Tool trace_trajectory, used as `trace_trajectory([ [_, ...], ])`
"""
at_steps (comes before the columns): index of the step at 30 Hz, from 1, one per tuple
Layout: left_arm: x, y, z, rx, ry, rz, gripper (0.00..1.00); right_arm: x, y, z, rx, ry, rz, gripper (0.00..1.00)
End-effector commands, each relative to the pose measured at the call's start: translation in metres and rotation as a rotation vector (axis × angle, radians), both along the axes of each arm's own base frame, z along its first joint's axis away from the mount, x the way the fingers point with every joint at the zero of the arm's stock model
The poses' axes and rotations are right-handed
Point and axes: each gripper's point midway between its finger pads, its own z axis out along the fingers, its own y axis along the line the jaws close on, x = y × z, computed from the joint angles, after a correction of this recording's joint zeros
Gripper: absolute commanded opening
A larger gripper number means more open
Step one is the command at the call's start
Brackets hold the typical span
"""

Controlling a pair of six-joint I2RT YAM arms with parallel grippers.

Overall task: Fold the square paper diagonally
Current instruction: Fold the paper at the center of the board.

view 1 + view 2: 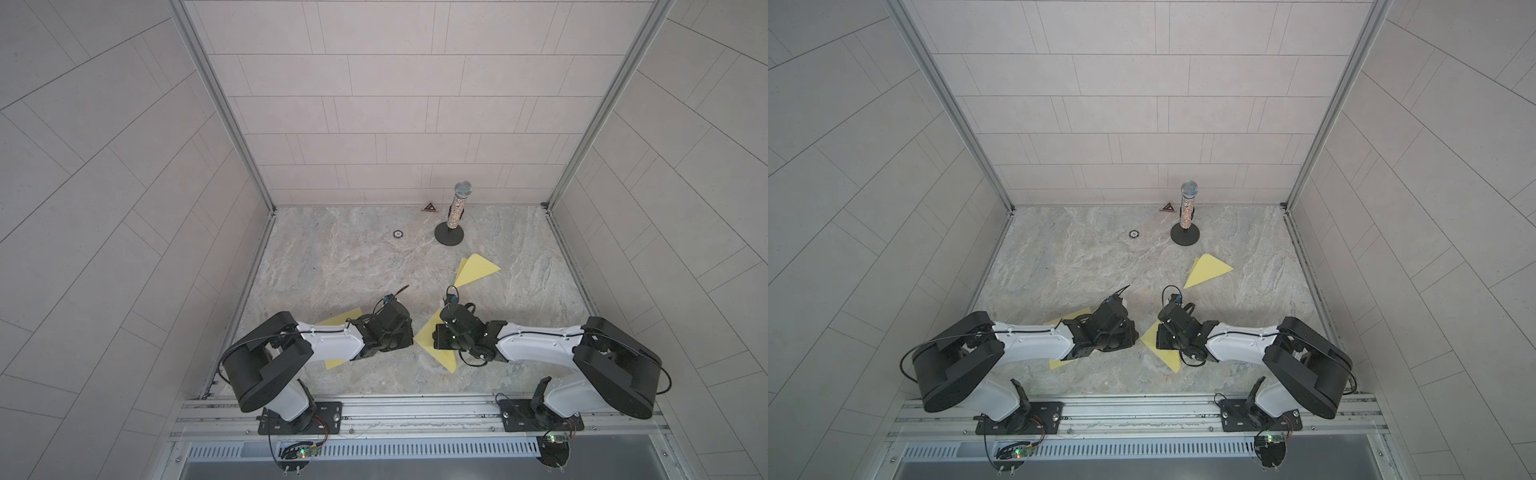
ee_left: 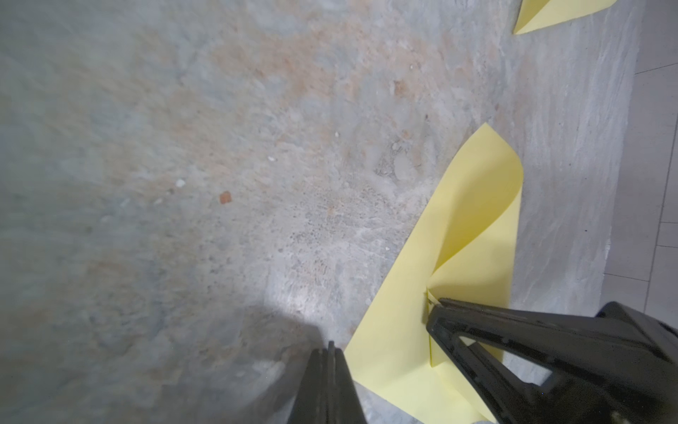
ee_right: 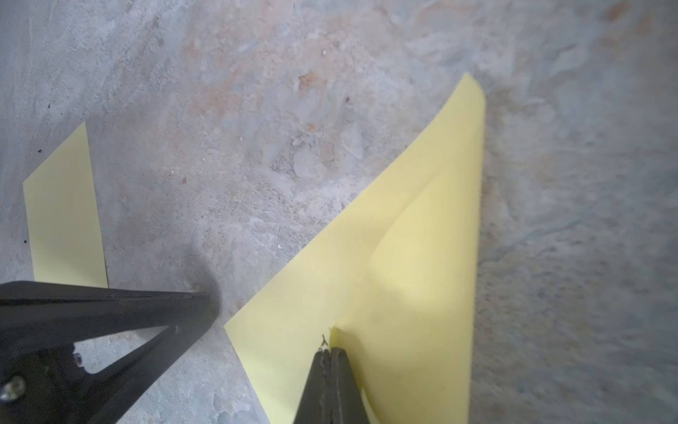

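Square yellow paper (image 1: 424,343) lying near the middle of the surface (image 1: 353,266), towards the near edge, between the two arms and partly hidden under the right wrist in both top views. One corner raised and curled over the sheet in a soft, uncreased bend; the rest flat on the marbled top. That corner pinched between the right fingers (image 3: 319,385), closed tight on the paper.

Left fingers (image 2: 323,385) pressed together with nothing between them, tip low over bare surface just left of the sheet's left corner. Whether the tip touches the surface cannot be told.

Further left, a second yellow sheet (image 1: 338,321) flat under the left arm, only its far and near corners showing. Just beyond the first sheet, slightly to the right, a folded yellow triangle (image 1: 478,269) lying flat.

Beyond it, close to the back wall, a glittery microphone (image 1: 459,205) upright on a round black base. Just left of that, a small dark triangle (image 1: 430,208), and further left a small ring (image 1: 397,234).
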Motion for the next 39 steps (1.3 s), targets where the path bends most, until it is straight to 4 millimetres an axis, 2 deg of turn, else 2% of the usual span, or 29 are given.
trace_trajectory([
  [1,-0.002,-0.003,0.002,-0.033,-0.001,-0.031,0.00,-0.008,-0.016,-0.012,-0.084,0.029,-0.001,0.00],
  [9,-0.004,-0.020,0.008,-0.105,-0.003,-0.097,0.00,-0.009,-0.014,-0.011,-0.079,0.031,0.003,0.00],
  [17,-0.005,-0.009,-0.006,-0.041,0.019,-0.094,0.00,-0.009,-0.015,-0.010,-0.078,0.031,0.001,0.00],
  [23,-0.008,-0.009,-0.013,-0.036,0.045,-0.098,0.00,-0.009,-0.014,-0.006,-0.071,0.027,-0.002,0.00],
  [31,-0.011,0.001,-0.021,0.001,0.050,-0.080,0.00,-0.003,-0.009,0.015,-0.052,-0.014,0.020,0.00],
  [35,-0.012,0.002,-0.026,0.008,0.058,-0.080,0.00,0.002,0.007,0.033,0.027,-0.043,0.039,0.00],
  [39,-0.013,0.004,-0.030,0.015,0.062,-0.073,0.00,0.004,0.023,0.041,0.118,-0.041,0.045,0.00],
])
